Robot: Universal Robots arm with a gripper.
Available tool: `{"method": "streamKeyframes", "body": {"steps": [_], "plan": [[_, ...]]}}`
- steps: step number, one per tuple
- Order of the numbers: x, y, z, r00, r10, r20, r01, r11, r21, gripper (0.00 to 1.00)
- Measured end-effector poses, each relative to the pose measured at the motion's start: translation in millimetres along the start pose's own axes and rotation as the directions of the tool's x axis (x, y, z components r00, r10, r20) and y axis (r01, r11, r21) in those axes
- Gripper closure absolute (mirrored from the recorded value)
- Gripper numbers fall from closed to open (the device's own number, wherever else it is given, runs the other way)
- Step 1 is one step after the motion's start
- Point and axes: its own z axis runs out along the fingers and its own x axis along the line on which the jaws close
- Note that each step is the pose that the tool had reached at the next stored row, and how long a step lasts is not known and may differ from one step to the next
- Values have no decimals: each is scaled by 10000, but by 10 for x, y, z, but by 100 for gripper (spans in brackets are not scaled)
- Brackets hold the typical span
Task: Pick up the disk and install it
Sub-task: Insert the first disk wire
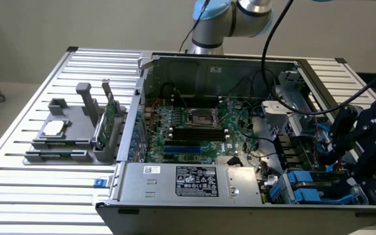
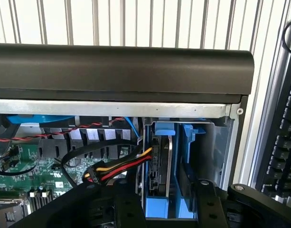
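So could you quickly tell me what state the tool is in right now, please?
Tool: open, holding nothing, its fingers astride the flat silver-grey metal disk with blue plastic rails, which sits in the drive bay.

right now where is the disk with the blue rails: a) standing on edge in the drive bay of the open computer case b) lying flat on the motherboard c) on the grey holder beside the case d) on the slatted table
a: the disk stands on edge between blue carrier rails in the drive bay at the corner of the open computer case, with the gripper right over it.
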Motion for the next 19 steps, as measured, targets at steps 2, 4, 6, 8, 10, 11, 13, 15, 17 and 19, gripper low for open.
{"method": "streamKeyframes", "body": {"steps": [2,4,6,8,10,11,13,15,17,19], "plan": [[-1,-3,-15,10000,-1,-5,1,10000,1,52],[-1,-6,-33,10000,-1,-7,1,10000,1,52],[-2,-9,-49,10000,-1,-8,1,10000,2,52],[-3,-12,-62,10000,-1,-9,1,10000,3,52],[-2,-13,-73,10000,-2,-9,2,10000,3,52],[-3,-14,-78,10000,-2,-9,2,10000,3,52],[-3,-15,-88,10000,-2,-8,2,10000,3,52],[-3,-18,-99,10000,-1,-8,1,10000,3,52],[-4,-22,-116,10000,5,-8,-5,10000,3,52],[-5,-28,-142,10000,10,-10,-10,10000,3,52]]}}
